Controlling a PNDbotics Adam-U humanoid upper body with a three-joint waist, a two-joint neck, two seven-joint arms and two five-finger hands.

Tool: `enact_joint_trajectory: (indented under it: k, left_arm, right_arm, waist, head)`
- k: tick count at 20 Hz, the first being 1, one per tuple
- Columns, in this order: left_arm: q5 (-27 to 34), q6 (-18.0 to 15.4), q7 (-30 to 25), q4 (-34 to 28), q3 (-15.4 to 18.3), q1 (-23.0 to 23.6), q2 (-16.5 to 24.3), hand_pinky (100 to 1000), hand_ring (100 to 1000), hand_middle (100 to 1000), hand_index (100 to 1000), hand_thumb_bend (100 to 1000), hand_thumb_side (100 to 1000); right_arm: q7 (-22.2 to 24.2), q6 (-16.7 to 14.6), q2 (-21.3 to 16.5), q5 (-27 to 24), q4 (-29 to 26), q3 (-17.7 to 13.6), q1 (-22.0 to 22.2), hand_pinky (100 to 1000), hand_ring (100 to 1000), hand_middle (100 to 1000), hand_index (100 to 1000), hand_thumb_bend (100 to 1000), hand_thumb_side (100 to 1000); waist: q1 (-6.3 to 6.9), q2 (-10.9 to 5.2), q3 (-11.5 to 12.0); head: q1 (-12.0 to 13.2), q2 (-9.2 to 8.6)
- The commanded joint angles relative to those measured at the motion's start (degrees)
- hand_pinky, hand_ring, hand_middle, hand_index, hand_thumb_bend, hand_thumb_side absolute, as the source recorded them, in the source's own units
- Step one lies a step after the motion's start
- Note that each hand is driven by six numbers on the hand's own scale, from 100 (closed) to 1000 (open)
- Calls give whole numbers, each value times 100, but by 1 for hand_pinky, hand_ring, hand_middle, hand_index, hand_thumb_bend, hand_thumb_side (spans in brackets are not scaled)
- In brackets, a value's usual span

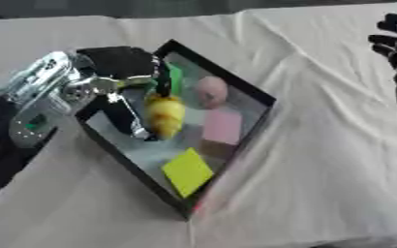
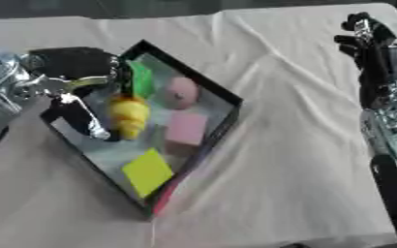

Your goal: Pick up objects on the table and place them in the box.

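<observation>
Left eye view shows the left hand (image 1: 121, 65) reaching from the left side over the black box (image 1: 266, 104). Its black palm lies above the far left corner of the box, and its fingers (image 1: 126, 114) go down into the box. They seem to be around the yellow object (image 1: 164, 115), one dark finger on its left side and another near its top, but the pictures are soft and I cannot tell surely if the fingers really hold it or only touch it. The yellow object has a rounded, ribbed shape and stands almost upright inside the box.

Behind the yellow object, near the far wall of the box, is a green piece (image 1: 175, 79). Just to the right of it lies a round pink object (image 1: 210, 91). In front of that is a pink square block (image 1: 223, 127), and nearer to the camera a flat yellow-green square (image 1: 188, 171) lies in the near corner. The box sits turned like a diamond on a white cloth (image 1: 320, 169), which covers the table and has some folds.

The right hand (image 2: 367, 36) is well apart from the box, at the upper right in the right eye view, with its fingers relaxed and holding nothing.
</observation>
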Motion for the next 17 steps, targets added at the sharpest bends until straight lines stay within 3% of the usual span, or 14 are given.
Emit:
enact_joint_trajectory:
  k: [1, 4, 6, 7, 8, 9, 12, 15, 17]
  left_arm:
    - [286, 144, -34, -543, 477, -48, 298, 889, 882, 856, 959, 733, 697]
    - [602, 331, -55, -767, 856, 32, 394, 883, 870, 851, 959, 669, 694]
    - [844, 498, 51, -841, 1093, 90, 437, 869, 851, 834, 946, 553, 661]
    - [975, 636, 239, -911, 1280, 152, 449, 853, 821, 813, 920, 448, 598]
    - [1132, 793, 516, -1016, 1473, 236, 461, 853, 818, 811, 916, 439, 593]
    - [1335, 973, 871, -1118, 1669, 328, 459, 846, 790, 796, 891, 287, 542]
    - [2359, 1426, 2207, -1463, 2332, 812, 404, 827, 755, 776, 859, 100, 585]
    - [3569, 1562, 3624, -1676, 2912, 1382, 231, 816, 743, 789, 855, 100, 670]
    - [4241, 1438, 4362, -1755, 3174, 1814, 125, 826, 762, 818, 869, 100, 710]
  right_arm:
    - [-34, -24, -186, -42, -121, -70, -68, 847, 739, 736, 774, 100, 657]
    - [-48, -43, -230, -72, -152, -89, -88, 847, 739, 736, 774, 100, 647]
    - [-56, -55, -257, -89, -175, -97, -111, 847, 739, 735, 774, 100, 640]
    - [-58, -66, -266, -97, -196, -103, -117, 846, 739, 736, 774, 100, 634]
    - [-59, -77, -274, -103, -224, -110, -116, 846, 739, 736, 774, 100, 634]
    - [-61, -88, -282, -104, -253, -117, -113, 845, 740, 736, 774, 100, 627]
    - [-78, -114, -298, -84, -351, -143, -93, 845, 741, 737, 775, 100, 617]
    - [-118, -127, -298, -55, -412, -164, -74, 845, 743, 739, 777, 100, 609]
    - [-148, -127, -293, -20, -429, -174, -61, 846, 747, 742, 781, 100, 609]
  waist:
    - [42, -243, 31]
    - [19, -277, 69]
    - [11, -293, 71]
    - [7, -296, 73]
    - [6, -298, 76]
    - [4, -299, 84]
    - [7, -301, 112]
    - [-3, -313, 136]
    - [-11, -330, 160]
  head:
    - [-34, 6]
    - [-49, 21]
    - [-65, 28]
    - [-82, 33]
    - [-98, 38]
    - [-115, 42]
    - [-155, 63]
    - [-182, 80]
    - [-196, 93]
